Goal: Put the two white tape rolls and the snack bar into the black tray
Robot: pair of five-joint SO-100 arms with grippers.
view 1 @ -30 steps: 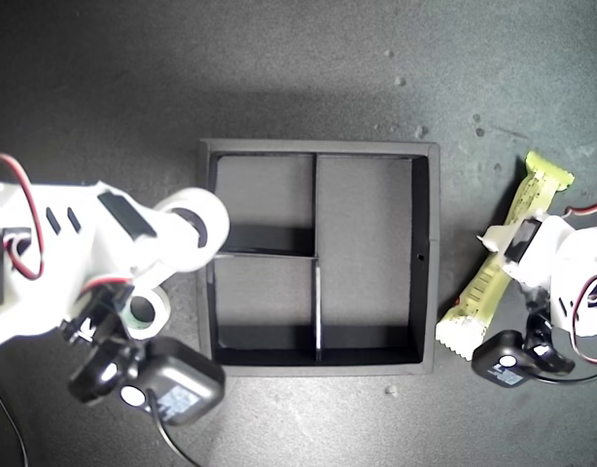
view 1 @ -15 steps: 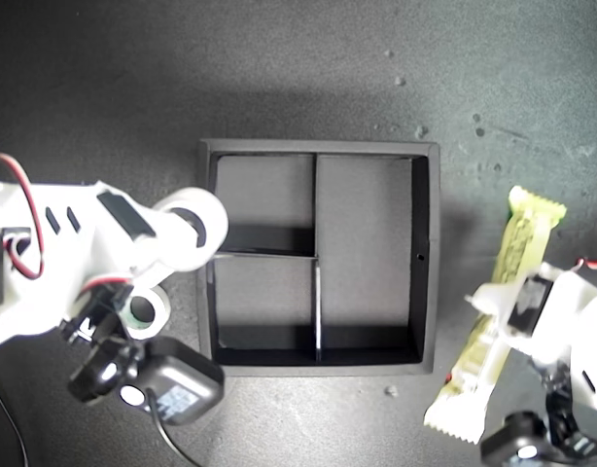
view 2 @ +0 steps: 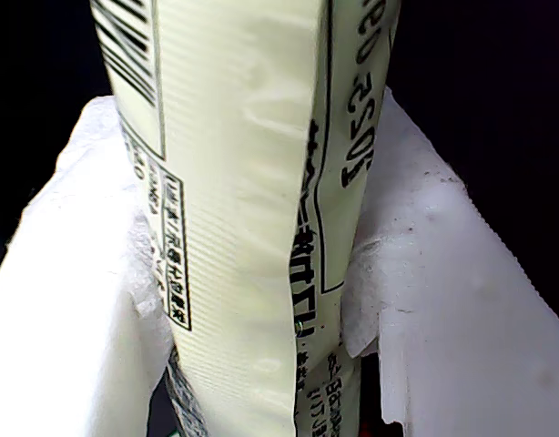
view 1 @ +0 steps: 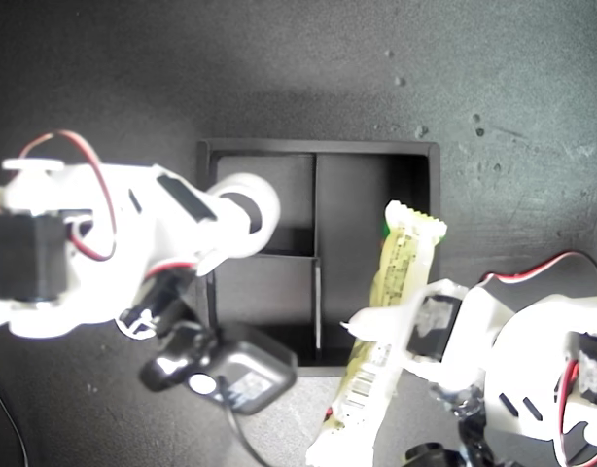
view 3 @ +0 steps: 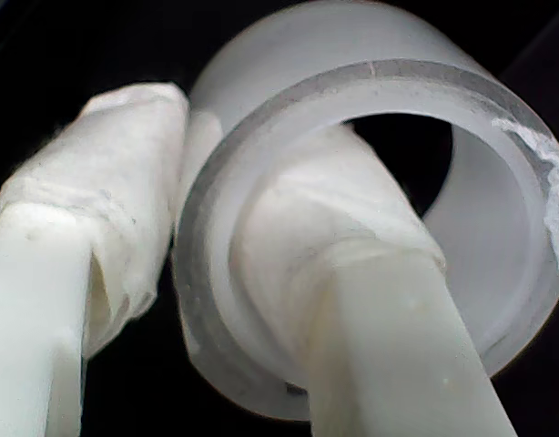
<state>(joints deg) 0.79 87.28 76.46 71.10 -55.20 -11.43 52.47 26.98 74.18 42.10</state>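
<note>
Here you have both arms loaded above the black tray (view 1: 423,153), which sits in the middle of the dark tabletop (view 1: 104,78). My first gripper (view 1: 405,326) is clamped on the snack bar (view 1: 384,331): in the first wrist view the cream wrapper (view 2: 252,209) runs between the two padded white fingers (view 2: 70,300), pinched from both sides. In the exterior view the bar lies lengthwise over the tray's front right corner, one crimped end above the long compartment, the other past the tray's near wall toward the tabletop's near edge. My second gripper (view 1: 235,229) grips a white tape roll (view 1: 248,206); the second wrist view shows one finger (view 3: 380,300) passing through the roll's hole (view 3: 416,155) and the other pressed against its outer wall, so the ring wall is squeezed between them. In the exterior view that roll hangs over the tray's left wall, above the far small compartment. You can partly see the other tape roll under the left arm, left of the tray.
</note>
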